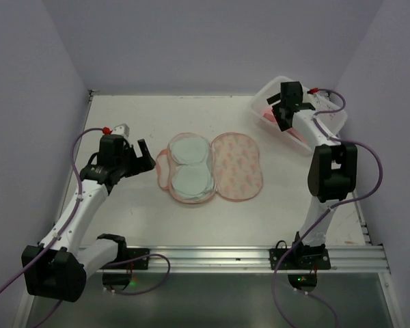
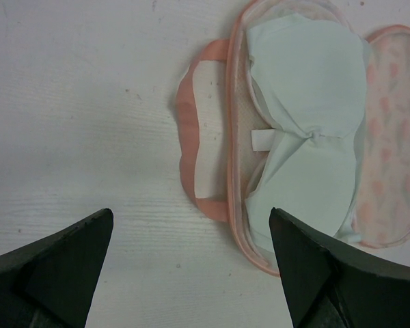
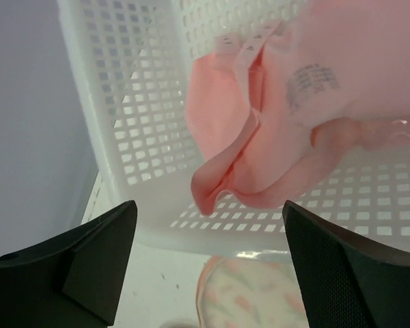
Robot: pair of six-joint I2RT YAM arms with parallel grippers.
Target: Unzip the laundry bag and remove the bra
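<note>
Laundry bag lies open at desk centre. Bra sits in its left half, long axis far-to-near. Left claw spread, empty, just left of bra: nearer arm. Right claw spread, well apart, over basket.

cloth laundry bag, seemingly matt bra

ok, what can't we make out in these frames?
- Basket contents: top view, the right arm covers most of it; right wrist view, the pink fabric runs off the top and right edges, garment type unclear.
- Bag zipper pull: too small in the top view.
- Bag's right flap: left wrist view, cut by the right edge.
- Bra lower edge: left wrist view, behind a finger of the left gripper.
</note>
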